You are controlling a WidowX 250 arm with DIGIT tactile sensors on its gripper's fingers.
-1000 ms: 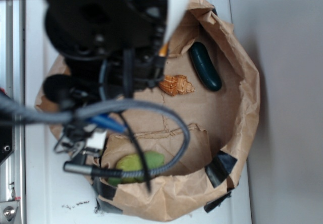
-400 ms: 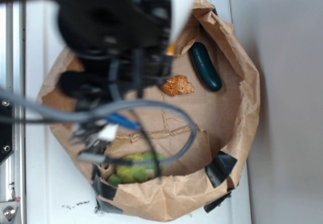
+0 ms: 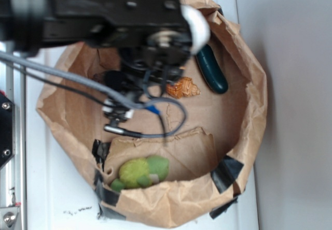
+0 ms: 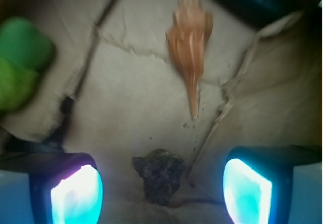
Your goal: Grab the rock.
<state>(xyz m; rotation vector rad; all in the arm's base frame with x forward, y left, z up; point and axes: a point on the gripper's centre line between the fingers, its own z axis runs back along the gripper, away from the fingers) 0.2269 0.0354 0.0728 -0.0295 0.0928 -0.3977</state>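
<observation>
The rock (image 4: 160, 176) is a small lumpy grey-brown stone lying on the brown paper floor. In the wrist view it sits between my two glowing fingers, touching neither. My gripper (image 4: 161, 191) is open, with wide gaps on both sides of the rock. In the exterior view the rock is hidden under the black arm and gripper (image 3: 155, 74), which hang over the upper left of the paper bag.
An orange spiral seashell (image 4: 190, 47) (image 3: 182, 88) lies just beyond the rock. A dark green oblong object (image 3: 211, 68) lies by the bag's far wall. A green plush toy (image 3: 141, 171) (image 4: 20, 67) sits at the other side. Crumpled paper bag walls (image 3: 254, 111) ring everything.
The arm has swung and dropped deeper into the bag, its cables drawing in. The seashell, green object and toy have not moved.
</observation>
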